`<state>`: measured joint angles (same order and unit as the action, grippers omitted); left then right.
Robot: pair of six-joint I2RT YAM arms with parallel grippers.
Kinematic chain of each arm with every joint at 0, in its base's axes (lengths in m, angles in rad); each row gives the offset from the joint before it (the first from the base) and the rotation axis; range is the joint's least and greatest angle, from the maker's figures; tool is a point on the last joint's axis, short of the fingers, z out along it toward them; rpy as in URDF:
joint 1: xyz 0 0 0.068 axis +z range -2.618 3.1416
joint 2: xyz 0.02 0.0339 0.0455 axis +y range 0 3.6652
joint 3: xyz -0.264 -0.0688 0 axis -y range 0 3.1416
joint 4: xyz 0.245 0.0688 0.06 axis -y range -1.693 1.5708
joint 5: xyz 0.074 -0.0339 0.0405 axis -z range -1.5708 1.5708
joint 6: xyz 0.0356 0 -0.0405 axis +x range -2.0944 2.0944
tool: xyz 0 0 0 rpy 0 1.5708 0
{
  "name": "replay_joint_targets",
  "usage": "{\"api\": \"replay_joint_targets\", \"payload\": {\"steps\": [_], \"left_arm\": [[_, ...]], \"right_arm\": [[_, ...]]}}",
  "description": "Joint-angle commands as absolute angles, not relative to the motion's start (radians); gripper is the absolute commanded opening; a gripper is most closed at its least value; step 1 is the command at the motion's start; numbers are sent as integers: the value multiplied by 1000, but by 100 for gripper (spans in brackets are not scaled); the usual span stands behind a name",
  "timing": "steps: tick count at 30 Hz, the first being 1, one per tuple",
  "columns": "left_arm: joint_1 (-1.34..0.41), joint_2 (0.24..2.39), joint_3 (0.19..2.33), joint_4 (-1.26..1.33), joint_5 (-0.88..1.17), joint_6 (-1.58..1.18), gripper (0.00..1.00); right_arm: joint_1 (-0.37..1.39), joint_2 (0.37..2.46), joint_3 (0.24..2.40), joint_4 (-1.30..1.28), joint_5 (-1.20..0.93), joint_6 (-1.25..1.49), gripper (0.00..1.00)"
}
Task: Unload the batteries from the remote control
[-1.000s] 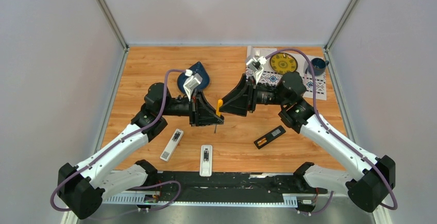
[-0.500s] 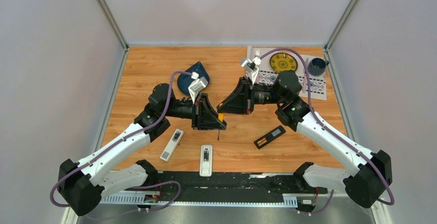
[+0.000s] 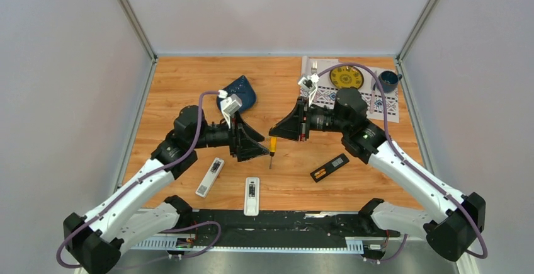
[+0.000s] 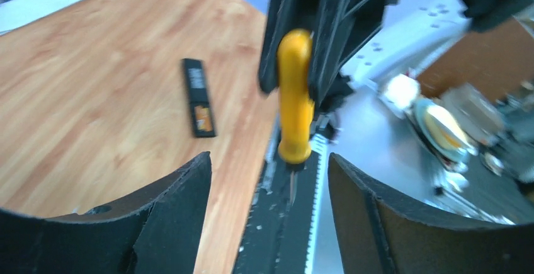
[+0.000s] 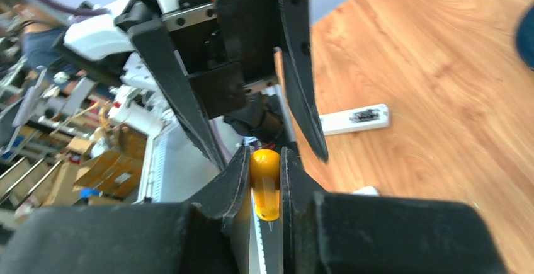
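At the middle of a wooden table, seen from above, two black-and-white robot arms reach toward each other until their hands nearly meet.

The right hand is closed on a screwdriver, pinching the top of its orange handle between both fingers. The screwdriver hangs almost upright with its thin metal tip pointing down toward the table. The tip hangs clear of the wood.

The left hand is wide open. Its two dark fingers stand on either side of the screwdriver's lower end, apart from it and holding nothing.

Near the right arm, toward the front of the table, a black remote lies flat at a slant with its back open. An orange-gold battery shows in the end of the remote nearer the arm bases. It sits inside the compartment, well apart from both hands.

A first white remote lies slanted beside the left forearm. A second white remote lies straight at the front edge, between the arm bases. Each shows a dark slot partway along its length, too small to make out what is inside.

Behind the left hand lies a dark blue dish. At the far right corner sits a patterned mat carrying a yellow plate and a blue cup.
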<state>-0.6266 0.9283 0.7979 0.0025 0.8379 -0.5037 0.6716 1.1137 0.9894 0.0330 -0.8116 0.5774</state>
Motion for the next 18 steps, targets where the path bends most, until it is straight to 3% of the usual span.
{"api": "replay_joint_targets", "payload": {"steps": [1,4,9,18], "left_arm": [[-614,813,715,-141,568,-414,83],[-612,733,628,-169,422,-439,96],[-615,722,580,-416,163,-505,93],[-698,900,515,-451,104,-610,93]], "right_arm": [[632,1046,973,-112,-609,505,0],[592,1005,925,-146,-533,506,0],[520,965,865,-186,-472,528,0],[443,956,787,-183,-499,575,0]]}}
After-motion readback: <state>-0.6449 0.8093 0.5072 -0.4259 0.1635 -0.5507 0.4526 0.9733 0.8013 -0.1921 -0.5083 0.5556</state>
